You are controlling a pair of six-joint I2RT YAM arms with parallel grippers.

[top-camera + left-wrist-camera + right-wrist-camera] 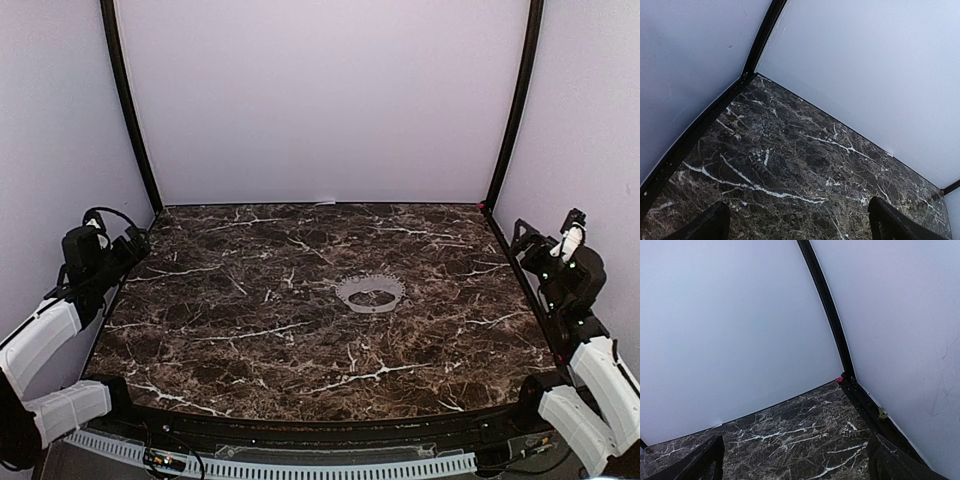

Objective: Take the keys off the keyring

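The keyring, a thin pale grey oval loop with a toothed outer rim, lies flat on the dark marble table a little right of centre. I cannot make out separate keys on it. My left gripper is drawn back at the table's left edge, open and empty; its two black fingertips stand wide apart over bare marble. My right gripper is drawn back at the right edge, open and empty, fingertips wide apart. The keyring does not show in either wrist view.
White walls with black corner posts enclose the table on three sides. A small red mark sits at the far right corner. A ribbed white strip runs along the near edge.
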